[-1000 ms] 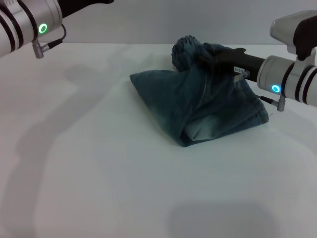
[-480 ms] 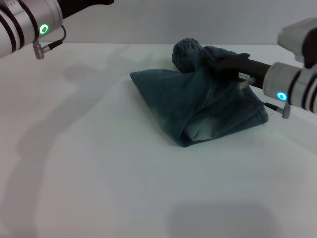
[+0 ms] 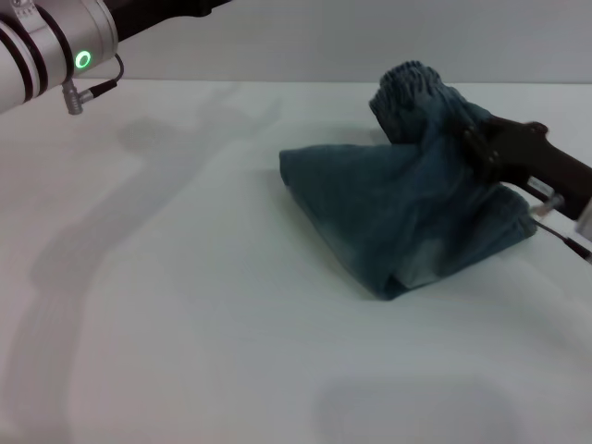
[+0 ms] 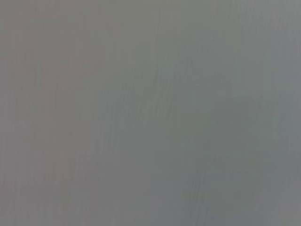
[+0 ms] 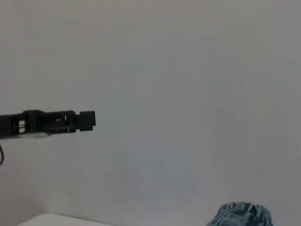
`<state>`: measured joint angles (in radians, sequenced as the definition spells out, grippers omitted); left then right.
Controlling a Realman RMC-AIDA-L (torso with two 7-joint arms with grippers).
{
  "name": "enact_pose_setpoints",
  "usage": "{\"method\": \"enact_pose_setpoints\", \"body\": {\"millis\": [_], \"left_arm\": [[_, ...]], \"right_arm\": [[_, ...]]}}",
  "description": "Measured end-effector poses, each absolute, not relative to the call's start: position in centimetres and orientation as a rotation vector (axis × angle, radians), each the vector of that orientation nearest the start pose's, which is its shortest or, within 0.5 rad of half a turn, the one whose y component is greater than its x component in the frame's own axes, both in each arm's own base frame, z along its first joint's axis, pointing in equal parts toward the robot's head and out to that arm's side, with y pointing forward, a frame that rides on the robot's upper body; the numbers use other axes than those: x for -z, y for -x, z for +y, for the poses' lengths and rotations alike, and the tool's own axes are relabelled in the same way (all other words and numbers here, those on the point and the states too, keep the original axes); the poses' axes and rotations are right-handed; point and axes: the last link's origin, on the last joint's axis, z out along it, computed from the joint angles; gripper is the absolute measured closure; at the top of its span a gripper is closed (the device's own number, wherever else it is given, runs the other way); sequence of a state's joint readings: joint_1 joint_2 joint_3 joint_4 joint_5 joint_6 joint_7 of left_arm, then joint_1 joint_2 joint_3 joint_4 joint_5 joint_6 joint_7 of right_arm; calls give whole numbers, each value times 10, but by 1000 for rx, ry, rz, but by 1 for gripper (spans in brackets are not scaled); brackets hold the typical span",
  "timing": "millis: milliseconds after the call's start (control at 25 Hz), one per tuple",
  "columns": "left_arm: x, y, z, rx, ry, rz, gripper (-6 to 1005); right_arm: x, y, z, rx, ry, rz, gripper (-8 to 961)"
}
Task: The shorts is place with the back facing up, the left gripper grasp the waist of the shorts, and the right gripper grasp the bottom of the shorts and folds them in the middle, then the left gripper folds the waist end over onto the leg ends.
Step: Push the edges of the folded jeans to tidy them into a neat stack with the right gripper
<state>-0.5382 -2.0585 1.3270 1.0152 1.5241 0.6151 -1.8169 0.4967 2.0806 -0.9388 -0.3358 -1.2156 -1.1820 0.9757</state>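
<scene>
The shorts [image 3: 407, 217] lie in a folded, bunched heap on the white table [image 3: 185, 324], toward its right side, with a pale bleached patch near the front corner of the heap. The right hand [image 3: 483, 148] reaches in from the right edge and is clamped on the denim at the heap's upper right, just below the puckered waist [image 3: 412, 92], which stands up as a dark gathered lump at the back. Farthest off, the left hand [image 5: 87, 120] is held high above the table's far left, well apart from the shorts; its fingers are apart.
</scene>
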Motion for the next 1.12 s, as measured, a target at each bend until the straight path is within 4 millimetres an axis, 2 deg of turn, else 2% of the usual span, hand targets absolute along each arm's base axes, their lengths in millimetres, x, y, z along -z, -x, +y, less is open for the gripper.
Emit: {"method": "enact_pose_setpoints", "body": {"millis": [320,600,880,1120], "left_arm": [[-26,167,442,731,2128,-698,189],[-22,168,444,724,2134,-711,189],[-21,170,444,714,2136,-709,189],[-21,170,444,714,2138,-707,188]], "right_arm": [[17,-307,330,-862,2121,659,912],[14,-319,319,-864,2059,661,912],[0,-332,297,-939,1895,635,913],[3,-340,287,-932,1858,670,913]]}}
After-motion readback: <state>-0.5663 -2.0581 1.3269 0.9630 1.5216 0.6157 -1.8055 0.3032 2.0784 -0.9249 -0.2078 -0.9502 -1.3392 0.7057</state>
